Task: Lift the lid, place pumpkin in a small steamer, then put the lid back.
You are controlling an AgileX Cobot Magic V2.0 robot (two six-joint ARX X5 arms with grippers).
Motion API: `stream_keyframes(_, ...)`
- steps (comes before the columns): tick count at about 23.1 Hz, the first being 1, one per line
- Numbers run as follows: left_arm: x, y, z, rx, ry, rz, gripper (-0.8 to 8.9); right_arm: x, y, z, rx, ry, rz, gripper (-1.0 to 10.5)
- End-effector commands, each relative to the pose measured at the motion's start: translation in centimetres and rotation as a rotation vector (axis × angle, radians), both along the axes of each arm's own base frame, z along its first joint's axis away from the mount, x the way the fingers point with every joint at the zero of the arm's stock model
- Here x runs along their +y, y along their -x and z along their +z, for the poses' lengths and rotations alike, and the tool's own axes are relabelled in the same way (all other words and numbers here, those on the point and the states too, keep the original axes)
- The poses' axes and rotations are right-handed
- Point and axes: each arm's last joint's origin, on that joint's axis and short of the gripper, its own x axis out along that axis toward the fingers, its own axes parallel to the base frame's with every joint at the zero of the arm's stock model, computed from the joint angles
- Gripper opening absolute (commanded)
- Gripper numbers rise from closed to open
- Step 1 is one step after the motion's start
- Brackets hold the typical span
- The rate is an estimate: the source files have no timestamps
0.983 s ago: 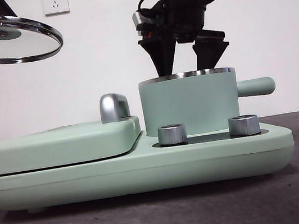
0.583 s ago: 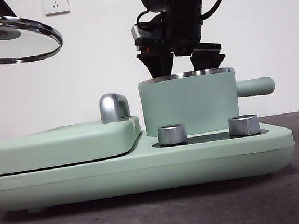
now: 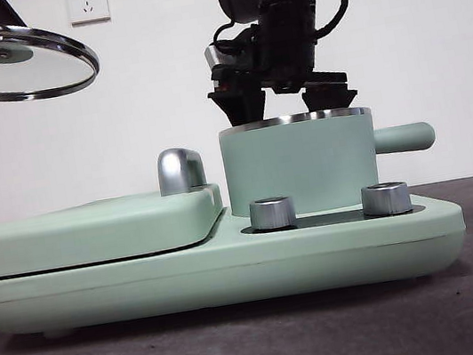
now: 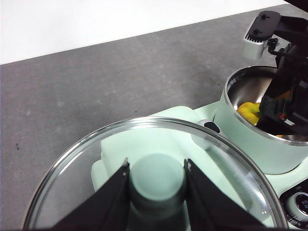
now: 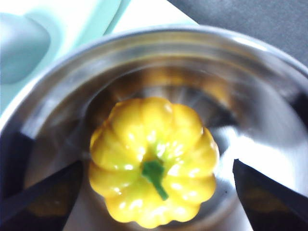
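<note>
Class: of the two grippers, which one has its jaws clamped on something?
The left gripper: its jaws pinch the lid by its knob. The right gripper gapes around the pumpkin.

My pumpkin sits in the steamer; I hold the lid aloft.

The glossy yellow pumpkin (image 5: 153, 187), green stem up, rests on the shiny steel floor of the mint-green small steamer (image 3: 301, 167), whose stubby handle points sideways. The clear glass lid (image 4: 159, 173), steel-rimmed, hangs slightly tilted, well apart from the pot, by its mint knob.

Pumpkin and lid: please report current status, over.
Right gripper open, inside small steamer. Pumpkin sits in steamer, released. Left gripper holds lid by knob, off to the side. Nothing blocking.
</note>
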Motion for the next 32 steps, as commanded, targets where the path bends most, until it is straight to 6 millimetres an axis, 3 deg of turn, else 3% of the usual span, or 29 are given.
stream_keyframes(1, -0.1, -0.2, 0.7, -0.043, 0.003, -0.003, 0.1, 0.2, 0.4, 2.5, -0.084, -0.044, 0.011, 4.9)
stream_keyframes(6, -0.1, -0.2, 0.7, -0.04, 0.002, -0.003, 0.1, -1.0, 2.2, 7.8, -0.271, -0.139, -0.035, 4.3)
stream_keyframes(10, -0.1, -0.2, 0.7, -0.04, 0.002, -0.003, 0.1, -2.1, 4.8, 9.8, -0.406, -0.275, -0.098, 4.2)
stream_keyframes(22, -0.3, -0.1, 0.7, -0.041, 0.006, -0.022, 0.1, -7.5, 13.7, 6.7, -0.582, -0.404, -0.151, 4.2)
stream_keyframes(32, -3.3, 0.5, 0.8, -0.061, 0.029, -0.189, 0.1, -12.8, 22.0, 0.7, -0.586, -0.441, -0.23, 4.1)
